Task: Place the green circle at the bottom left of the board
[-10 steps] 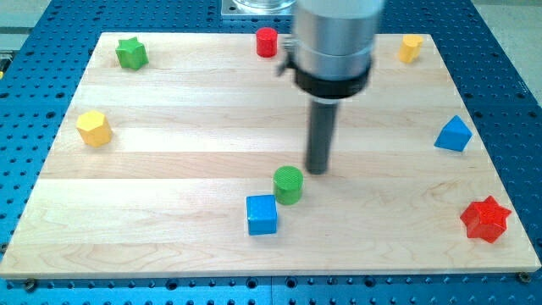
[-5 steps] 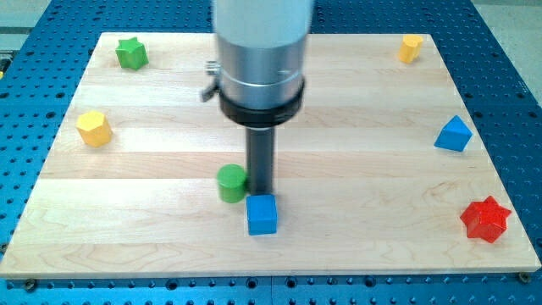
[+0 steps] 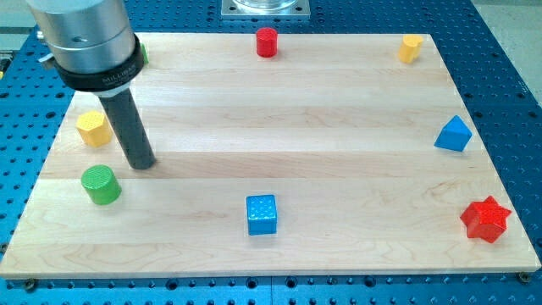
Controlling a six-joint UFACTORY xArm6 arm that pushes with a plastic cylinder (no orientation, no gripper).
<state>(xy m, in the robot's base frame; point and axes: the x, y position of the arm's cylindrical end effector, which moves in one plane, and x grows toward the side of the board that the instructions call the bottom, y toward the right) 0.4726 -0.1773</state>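
Observation:
The green circle is a short green cylinder on the wooden board, near the left edge and a little above the bottom left corner. My tip rests on the board just up and to the right of the green circle, a small gap apart from it. The rod rises up to the left into the silver arm housing at the view's top left.
A yellow hexagon block sits just left of the rod, above the green circle. A blue cube lies bottom centre. A red cylinder is top centre, a yellow block top right, a blue block right, a red star bottom right.
The green circle has slid left from the board's centre to near the left edge. My tip moved left with it. The blue cube stayed put. The arm now hides the green star.

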